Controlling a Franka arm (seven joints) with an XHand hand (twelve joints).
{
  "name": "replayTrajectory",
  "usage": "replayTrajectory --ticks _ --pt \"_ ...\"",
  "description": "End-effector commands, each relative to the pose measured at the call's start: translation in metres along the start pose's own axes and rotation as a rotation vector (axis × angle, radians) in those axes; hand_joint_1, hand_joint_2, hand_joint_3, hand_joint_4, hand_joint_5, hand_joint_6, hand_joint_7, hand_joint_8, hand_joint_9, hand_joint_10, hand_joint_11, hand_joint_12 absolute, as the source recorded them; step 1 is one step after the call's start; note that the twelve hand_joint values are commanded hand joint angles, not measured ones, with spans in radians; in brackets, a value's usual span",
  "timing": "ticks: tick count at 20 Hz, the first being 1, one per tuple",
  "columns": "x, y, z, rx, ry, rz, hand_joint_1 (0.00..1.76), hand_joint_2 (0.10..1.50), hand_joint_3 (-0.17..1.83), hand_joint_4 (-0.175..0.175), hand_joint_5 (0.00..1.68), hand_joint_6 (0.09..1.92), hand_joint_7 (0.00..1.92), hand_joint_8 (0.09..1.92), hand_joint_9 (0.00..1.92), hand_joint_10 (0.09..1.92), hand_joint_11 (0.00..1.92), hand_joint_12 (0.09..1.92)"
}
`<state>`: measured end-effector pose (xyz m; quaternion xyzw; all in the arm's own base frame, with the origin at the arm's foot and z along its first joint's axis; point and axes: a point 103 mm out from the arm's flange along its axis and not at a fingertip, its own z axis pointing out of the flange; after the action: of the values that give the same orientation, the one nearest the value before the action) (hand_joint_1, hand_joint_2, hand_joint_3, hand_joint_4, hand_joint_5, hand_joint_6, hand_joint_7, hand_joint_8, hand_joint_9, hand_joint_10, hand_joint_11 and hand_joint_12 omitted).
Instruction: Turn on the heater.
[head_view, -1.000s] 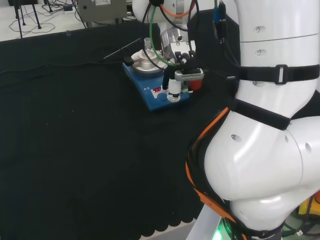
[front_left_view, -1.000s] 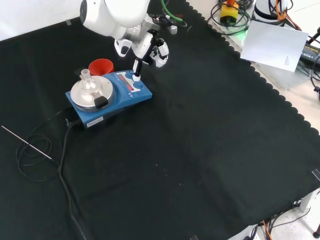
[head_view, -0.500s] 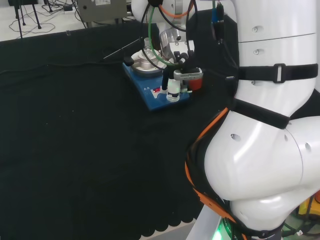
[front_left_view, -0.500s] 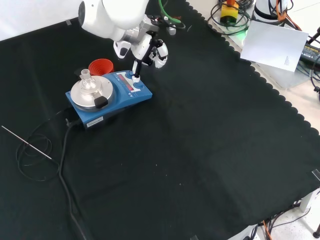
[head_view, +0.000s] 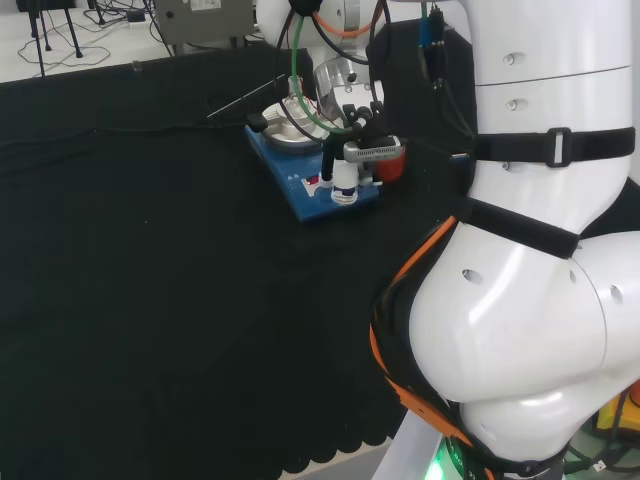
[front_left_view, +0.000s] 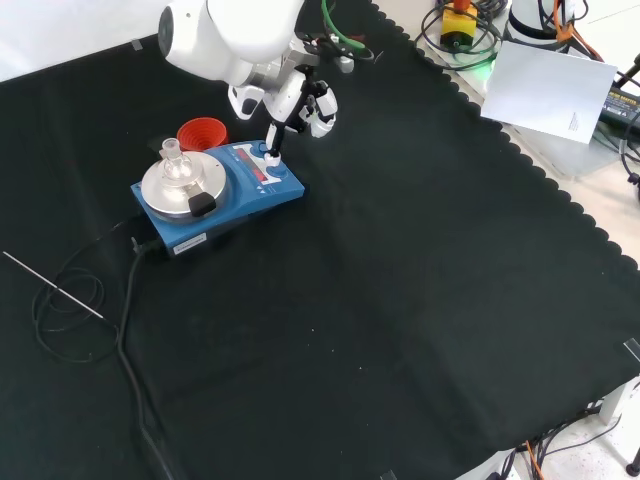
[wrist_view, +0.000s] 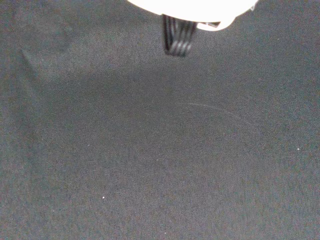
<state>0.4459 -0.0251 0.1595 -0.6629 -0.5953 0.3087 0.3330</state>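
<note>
Downward, one straight white-tipped finger (front_left_view: 272, 150) of the hand (front_left_view: 300, 100) touches the blue heater's (front_left_view: 225, 195) front panel, grasping nothing. Its round metal plate carries a small clear flask (front_left_view: 173, 160); a red ribbed funnel (front_left_view: 201, 133) sits just behind, on black cloth (front_left_view: 400, 300).

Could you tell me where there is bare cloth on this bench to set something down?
In the front view, the black cloth is bare to the right of and below the blue heater. It is crowded around the heater: the hand, a red funnel, a flask on its plate, with the cable and a thin rod lower left.
</note>
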Motion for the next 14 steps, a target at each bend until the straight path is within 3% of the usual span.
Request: replayTrajectory --ticks 1,14 --pt "-0.0010 -0.0002 0.0001 -0.001 0.001 0.002 1.40 0.68 1.05 -0.017 0.25 0.09 1.46 1.68 1.54 1.44 1.38 1.34" --pt "-0.0019 0.0038 0.0041 0.015 0.001 0.004 1.40 0.68 1.05 -0.018 0.25 0.09 1.46 1.69 1.54 1.44 1.38 1.34"
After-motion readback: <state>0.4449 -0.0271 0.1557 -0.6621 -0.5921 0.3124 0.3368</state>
